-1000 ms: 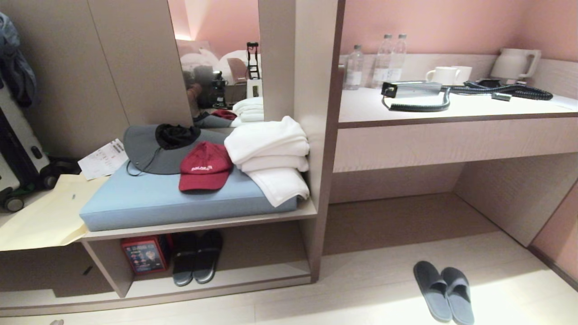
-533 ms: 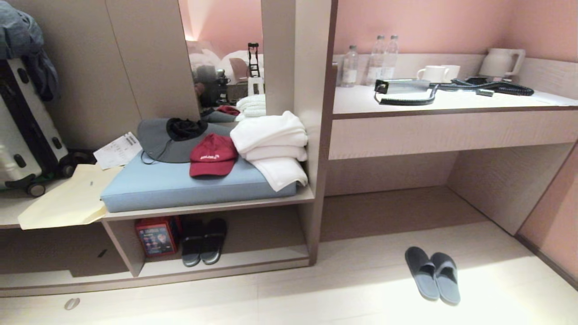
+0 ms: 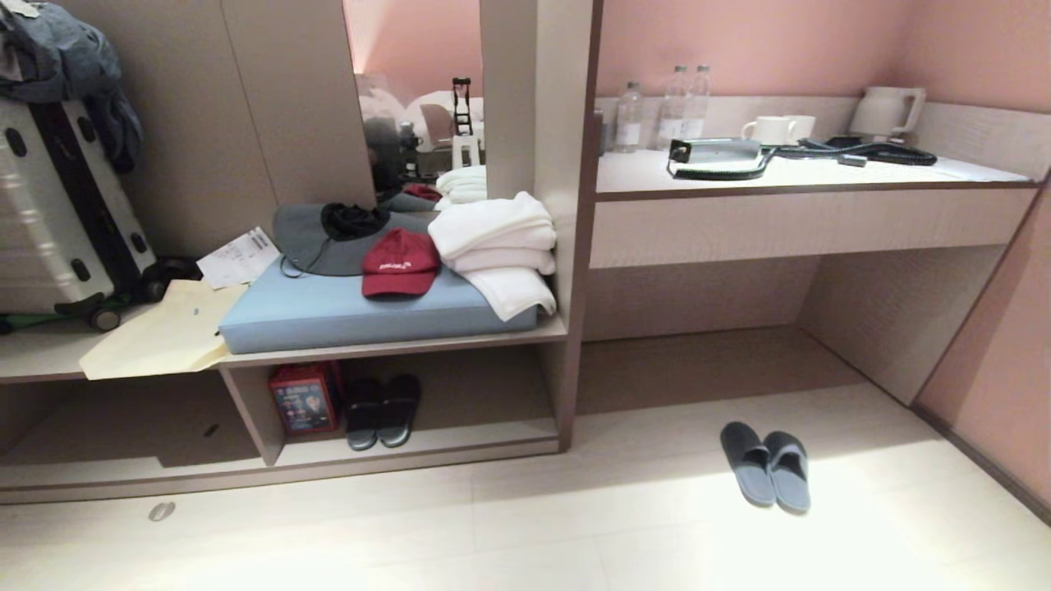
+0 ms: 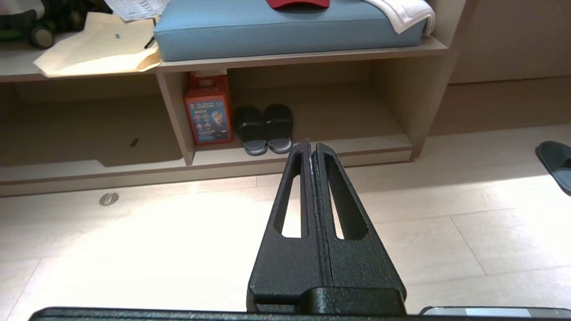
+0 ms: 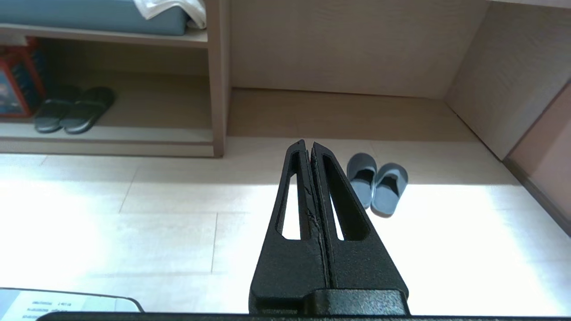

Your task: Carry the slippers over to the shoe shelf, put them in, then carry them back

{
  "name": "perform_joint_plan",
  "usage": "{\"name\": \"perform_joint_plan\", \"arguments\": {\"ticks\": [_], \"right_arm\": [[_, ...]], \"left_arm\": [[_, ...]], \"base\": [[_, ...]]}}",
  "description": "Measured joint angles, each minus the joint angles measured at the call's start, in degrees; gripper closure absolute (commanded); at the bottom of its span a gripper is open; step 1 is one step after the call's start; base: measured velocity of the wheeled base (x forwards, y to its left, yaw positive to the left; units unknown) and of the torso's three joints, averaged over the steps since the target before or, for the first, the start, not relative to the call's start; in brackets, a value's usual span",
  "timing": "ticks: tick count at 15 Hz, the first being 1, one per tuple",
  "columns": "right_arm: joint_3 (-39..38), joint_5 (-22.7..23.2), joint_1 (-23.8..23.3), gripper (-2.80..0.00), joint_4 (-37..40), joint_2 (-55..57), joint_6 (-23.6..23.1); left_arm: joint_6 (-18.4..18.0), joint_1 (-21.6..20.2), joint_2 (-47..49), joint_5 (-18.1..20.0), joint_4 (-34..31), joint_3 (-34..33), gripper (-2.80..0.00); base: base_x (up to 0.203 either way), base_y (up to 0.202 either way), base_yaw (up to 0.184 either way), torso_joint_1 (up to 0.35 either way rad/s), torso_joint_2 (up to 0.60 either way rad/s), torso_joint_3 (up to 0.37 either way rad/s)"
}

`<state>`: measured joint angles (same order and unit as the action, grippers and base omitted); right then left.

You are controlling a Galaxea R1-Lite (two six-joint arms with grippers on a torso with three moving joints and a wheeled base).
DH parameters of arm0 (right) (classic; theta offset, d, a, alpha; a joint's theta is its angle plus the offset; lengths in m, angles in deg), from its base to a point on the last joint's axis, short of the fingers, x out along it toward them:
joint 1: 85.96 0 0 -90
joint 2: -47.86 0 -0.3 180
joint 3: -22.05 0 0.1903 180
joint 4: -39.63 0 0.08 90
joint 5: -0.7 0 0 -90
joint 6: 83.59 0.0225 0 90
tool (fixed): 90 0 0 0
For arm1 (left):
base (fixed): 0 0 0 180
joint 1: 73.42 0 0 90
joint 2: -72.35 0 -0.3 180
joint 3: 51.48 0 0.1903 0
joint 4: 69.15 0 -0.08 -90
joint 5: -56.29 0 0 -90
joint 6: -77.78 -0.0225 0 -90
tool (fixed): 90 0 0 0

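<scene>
Both claws sit pressed together over bare floor, left gripper (image 4: 311, 146) and right gripper (image 5: 306, 144), holding nothing. The slippers (image 3: 765, 466) lie side by side lower right of the head view; the shoe shelf (image 3: 427, 447) sits lower left, black pair (image 3: 382, 410) inside.

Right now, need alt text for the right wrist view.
The shut right gripper hangs over a pale wood floor, short of a pair of flat grey-blue slide slippers lying side by side. Beyond, a low beige wood-grain shoe shelf holds black slides beside a red box.
</scene>
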<state>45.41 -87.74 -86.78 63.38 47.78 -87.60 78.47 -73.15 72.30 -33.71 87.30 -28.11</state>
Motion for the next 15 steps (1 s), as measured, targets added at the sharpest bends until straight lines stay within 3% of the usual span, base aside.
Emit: {"name": "perform_joint_plan", "arguments": {"ticks": [15], "right_arm": [[0.0, -0.02, 0.0, 0.0, -0.02, 0.0, 0.0]], "left_arm": [[0.0, 0.0, 0.0, 0.0, 0.0, 0.0, 0.0]], "base": [[-0.196, 0.0, 0.001, 0.002, 0.0, 0.002]]}}
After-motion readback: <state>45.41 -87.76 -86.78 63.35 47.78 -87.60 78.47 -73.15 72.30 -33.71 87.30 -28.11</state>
